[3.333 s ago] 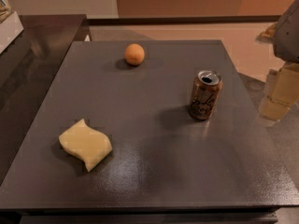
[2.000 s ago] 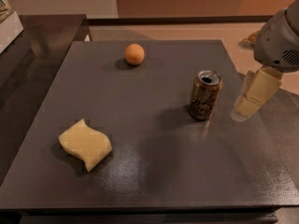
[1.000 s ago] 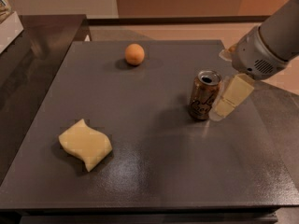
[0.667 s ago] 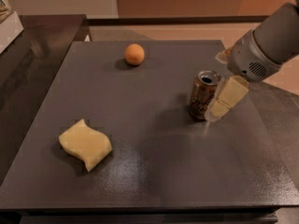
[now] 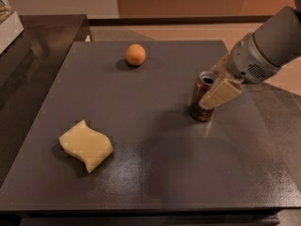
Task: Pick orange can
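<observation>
The orange can (image 5: 199, 101) stands upright on the dark grey table (image 5: 155, 164), right of centre; its body is brownish-orange and its silver top is open. My gripper (image 5: 210, 85) reaches in from the right at can height and is half shut and closing. One cream finger (image 5: 220, 93) lies across the can's near right side. The other finger shows only as a cream stub behind the can's rim. The can sits between them, still on the table.
A round orange fruit (image 5: 135, 54) sits at the back of the table. A pale yellow wavy sponge (image 5: 86, 145) lies at the front left. A darker counter (image 5: 28, 65) adjoins the table on the left. My grey arm (image 5: 268, 46) spans the right edge.
My gripper has moved left and down from the table's right edge to the can, and now straddles it. The can, fruit and sponge have not moved.
</observation>
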